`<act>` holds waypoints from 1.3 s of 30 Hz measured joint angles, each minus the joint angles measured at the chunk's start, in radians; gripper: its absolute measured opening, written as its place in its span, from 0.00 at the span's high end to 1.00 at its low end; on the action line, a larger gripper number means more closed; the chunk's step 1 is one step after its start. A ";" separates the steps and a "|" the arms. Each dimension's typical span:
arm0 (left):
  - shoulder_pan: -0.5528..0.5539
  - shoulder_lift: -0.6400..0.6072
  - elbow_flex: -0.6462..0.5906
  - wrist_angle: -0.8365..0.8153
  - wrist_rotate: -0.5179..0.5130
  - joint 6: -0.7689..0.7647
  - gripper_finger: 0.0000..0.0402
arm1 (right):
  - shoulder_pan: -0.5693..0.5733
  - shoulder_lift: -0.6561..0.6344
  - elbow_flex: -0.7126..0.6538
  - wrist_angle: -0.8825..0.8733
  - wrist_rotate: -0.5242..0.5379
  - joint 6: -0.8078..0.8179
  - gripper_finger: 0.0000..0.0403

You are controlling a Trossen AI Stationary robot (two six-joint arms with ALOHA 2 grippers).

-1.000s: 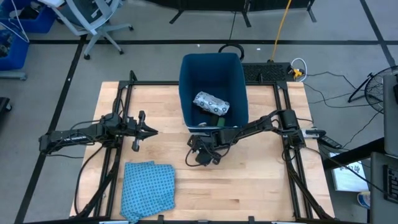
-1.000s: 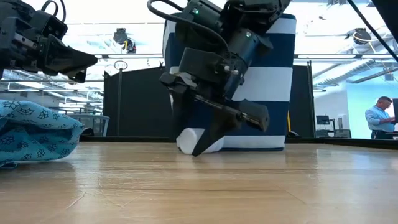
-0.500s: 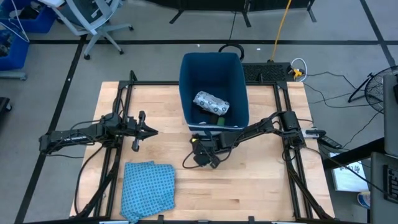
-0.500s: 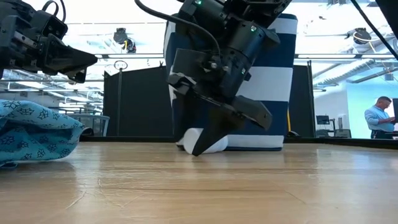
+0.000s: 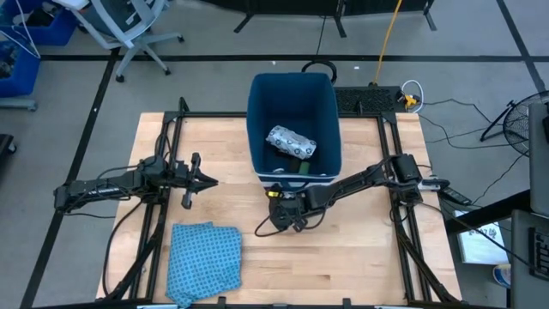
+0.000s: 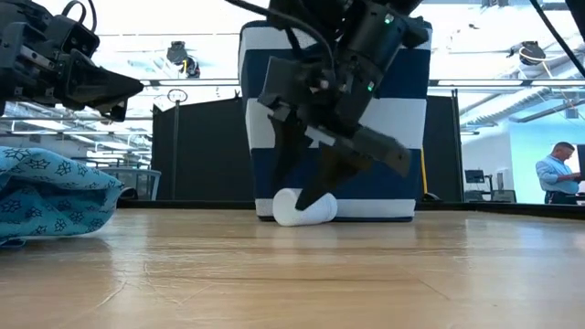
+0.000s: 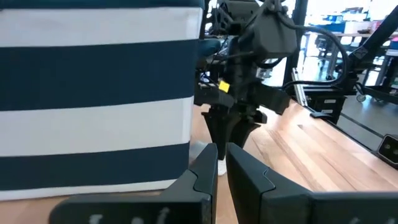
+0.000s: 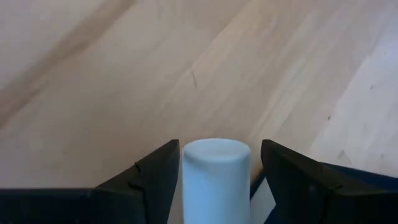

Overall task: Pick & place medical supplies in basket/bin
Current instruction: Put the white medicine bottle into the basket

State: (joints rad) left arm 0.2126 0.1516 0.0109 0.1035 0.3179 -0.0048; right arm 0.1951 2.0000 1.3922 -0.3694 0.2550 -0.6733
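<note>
A short white roll (image 8: pixel 215 177) sits between the fingers of my right gripper (image 8: pixel 214 186), which slants down to the table just in front of the tall dark blue bin (image 5: pixel 254 120). The low view shows the roll (image 6: pixel 304 208) at table level under the gripper (image 6: pixel 315 187). A white dark-printed pouch (image 5: pixel 292 142) lies inside the bin. My left gripper (image 5: pixel 211 181) waits shut and level over the table's left half, holding nothing. My right gripper has the white roll's curved sides (image 8: pixel 186 180) pinched between its two fingers. The fingers slant down from the table's right and far side and lie along the roll. The roll's free end (image 6: pixel 291 216) is at the table top; whether it is lifted clear I cannot tell.
A blue patterned cloth (image 5: pixel 203 257) lies bunched at the table's near left. The bin's striped wall (image 6: pixel 411 119) stands close behind my right gripper. Bare wood lies in front of and right of the gripper. A person (image 6: pixel 556 174) stands far off in the room.
My right gripper has rolled about its own axis and moved a little up and toward the table's right, staying shut on the white roll. The roll has turned with it and shifted slightly to the right, along the front of the bin.
</note>
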 joint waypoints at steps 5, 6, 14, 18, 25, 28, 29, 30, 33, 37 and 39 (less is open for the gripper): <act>0.000 0.001 0.000 0.004 0.022 -0.001 0.91 | 0.010 -0.024 0.000 -0.023 -0.013 0.044 0.43; 0.000 0.001 0.000 0.004 0.023 -0.003 0.91 | 0.009 -0.026 0.000 -0.032 -0.016 0.064 0.42; 0.000 0.001 0.000 0.004 0.031 -0.004 0.91 | -0.008 -0.025 0.002 -0.099 -0.022 0.134 0.36; 0.000 0.001 0.000 0.004 0.031 -0.003 0.91 | -0.009 -0.025 0.002 -0.132 -0.024 0.147 0.37; 0.000 0.001 0.000 0.005 0.032 0.000 0.91 | -0.018 -0.025 0.002 -0.167 -0.080 0.200 0.42; 0.000 0.001 0.000 0.005 0.032 0.000 0.91 | -0.018 -0.025 0.002 -0.178 -0.086 0.202 0.47; 0.000 0.001 0.000 0.005 0.031 0.000 0.91 | -0.019 -0.025 0.002 -0.181 -0.095 0.202 0.48; 0.000 0.001 0.000 0.005 0.032 0.000 0.91 | -0.019 -0.025 0.002 -0.182 -0.101 0.202 0.50; 0.000 0.001 0.000 0.005 0.032 -0.001 0.91 | -0.019 -0.025 0.002 -0.182 -0.103 0.205 0.56; 0.000 0.001 0.000 0.005 0.032 -0.002 0.91 | -0.018 -0.026 0.002 -0.182 -0.102 0.205 0.62; 0.000 0.001 0.000 0.005 0.032 -0.003 0.91 | -0.018 -0.032 0.002 -0.184 -0.102 0.203 0.63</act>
State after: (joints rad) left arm 0.2126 0.1524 0.0109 0.1089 0.3496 -0.0082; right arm 0.1768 1.9684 1.3937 -0.5539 0.1528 -0.4701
